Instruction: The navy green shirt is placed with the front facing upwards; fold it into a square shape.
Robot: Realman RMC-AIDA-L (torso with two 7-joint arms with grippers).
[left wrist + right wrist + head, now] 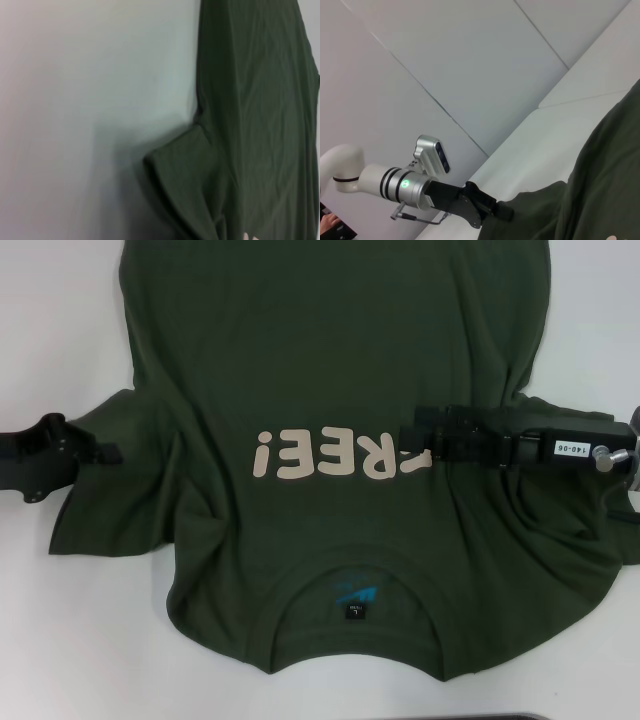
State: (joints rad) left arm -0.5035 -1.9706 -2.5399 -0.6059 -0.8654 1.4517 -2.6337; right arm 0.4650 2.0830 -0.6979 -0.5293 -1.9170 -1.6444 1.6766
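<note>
R pincer [415, 435] reaches in from the right, low over the navy green shirt [330, 350] at the cream lettering [300, 455]; can't tell its opening. L pincer [110, 451] at the left sleeve [115, 500] edge; it's closing. Shirt lies spread face-up on the white table [60, 320], collar near, neck tag [356, 612] showing.

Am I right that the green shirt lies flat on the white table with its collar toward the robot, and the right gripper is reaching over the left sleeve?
Not quite: the right gripper reaches over the chest lettering of the green shirt, as the head view shows; the left gripper is the one at the left sleeve. The collar does face the robot.
</note>
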